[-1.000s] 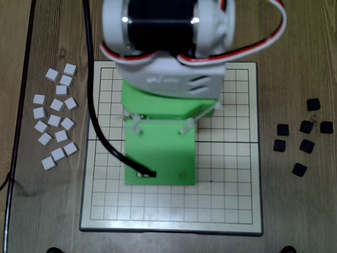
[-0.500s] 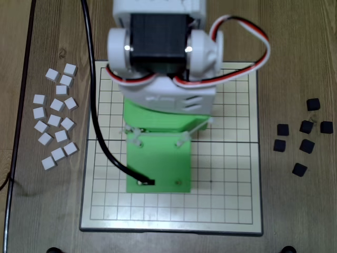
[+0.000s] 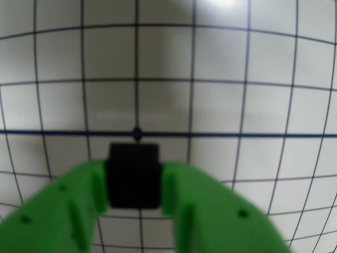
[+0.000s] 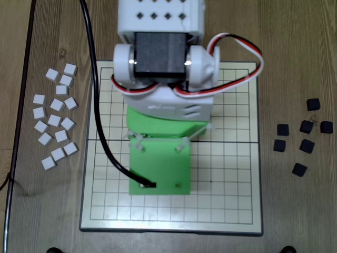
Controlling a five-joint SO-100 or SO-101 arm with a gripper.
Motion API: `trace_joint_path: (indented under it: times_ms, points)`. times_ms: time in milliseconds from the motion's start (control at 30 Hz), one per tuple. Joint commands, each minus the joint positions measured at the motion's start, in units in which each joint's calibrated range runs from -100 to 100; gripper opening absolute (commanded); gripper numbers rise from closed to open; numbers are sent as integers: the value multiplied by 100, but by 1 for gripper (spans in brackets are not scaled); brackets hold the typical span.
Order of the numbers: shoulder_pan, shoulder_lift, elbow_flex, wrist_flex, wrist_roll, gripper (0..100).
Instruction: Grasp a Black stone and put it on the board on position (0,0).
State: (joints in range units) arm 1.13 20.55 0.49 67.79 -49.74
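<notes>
The green gripper (image 3: 134,182) stands clamped on a Black stone (image 3: 134,175) above the board (image 4: 231,195) — in the wrist view the block sits squarely between the two green fingers (image 3: 79,203), its top edge just below a small dot (image 3: 137,133) on the heavy dark seam line (image 3: 253,135). Whether the stone touches the board's surface or hangs just over it cannot be told from that view.

From overhead, the arm (image 4: 160,68) reaches down the board's middle from 12 o'clock, its green wrist plate (image 4: 159,166) covering the cells just left of centre and hiding the gripper and stone beneath. Compared with a second ago, the white motor housing has shifted toward 6 o'clock, so more of the perforated upper casing shows, and the green plate has slid a little toward 6 o'clock, its lower edge now a grid row nearer the board's bottom rim. The black cable (image 4: 102,142) trails down the board's left side to a plug on the plate.

Off the board, nothing has shifted — seven loose black blocks (image 4: 307,145) lie scattered on the wooden table (image 4: 295,63) at 3 o'clock, and the cluster of white blocks (image 4: 55,120) rests at 9 o'clock.
</notes>
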Motion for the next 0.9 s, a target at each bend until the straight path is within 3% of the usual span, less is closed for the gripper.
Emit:
trace_joint_path:
  times_ms: [0,867]
  points:
    - [-109,-134,-97,-78,-10,6]
    - [-90,-109,270,-400,-34,6]
